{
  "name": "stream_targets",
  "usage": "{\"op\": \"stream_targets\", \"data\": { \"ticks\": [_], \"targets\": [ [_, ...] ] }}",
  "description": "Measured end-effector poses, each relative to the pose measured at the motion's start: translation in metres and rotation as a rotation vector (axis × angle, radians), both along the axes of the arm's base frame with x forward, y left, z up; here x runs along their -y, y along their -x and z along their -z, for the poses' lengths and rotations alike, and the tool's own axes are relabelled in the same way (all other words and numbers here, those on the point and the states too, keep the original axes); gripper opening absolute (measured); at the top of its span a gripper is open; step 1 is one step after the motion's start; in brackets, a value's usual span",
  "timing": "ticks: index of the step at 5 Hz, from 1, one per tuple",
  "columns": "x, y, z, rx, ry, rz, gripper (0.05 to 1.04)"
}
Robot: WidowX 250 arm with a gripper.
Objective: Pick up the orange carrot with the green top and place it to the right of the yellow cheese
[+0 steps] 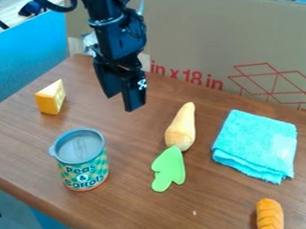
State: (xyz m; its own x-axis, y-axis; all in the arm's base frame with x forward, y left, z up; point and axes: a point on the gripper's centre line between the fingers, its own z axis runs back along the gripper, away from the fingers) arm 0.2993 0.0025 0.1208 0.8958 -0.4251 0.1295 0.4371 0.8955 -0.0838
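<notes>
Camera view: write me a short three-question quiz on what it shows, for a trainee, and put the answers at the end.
1. Multiple choice. Which thing lies folded?
a) the cheese wedge
b) the turquoise cloth
c) the orange toy

2. True or false? The gripper hangs above the table with nothing in its grasp.

3. Fill in the missing word. In the picture, the can stands to the ____ of the green leaf piece, which lies at the lower end of the pale root vegetable.

Key: 1 b; 2 true; 3 left.
</notes>
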Motion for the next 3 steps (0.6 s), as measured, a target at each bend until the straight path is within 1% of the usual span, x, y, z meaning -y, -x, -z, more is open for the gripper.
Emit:
{"op": "stream_targets", "data": {
  "ticks": [1, 2, 3],
  "targets": [
    [0.001, 0.002, 0.009, -0.031, 0.002, 0.001, 1.002],
    [0.012, -0.015, 0.012, 0.008, 0.089, -0.083, 1.002],
    [0.022, -0.035, 0.009, 0.067, 0.125, -0.151, 1.002]
  ]
}}
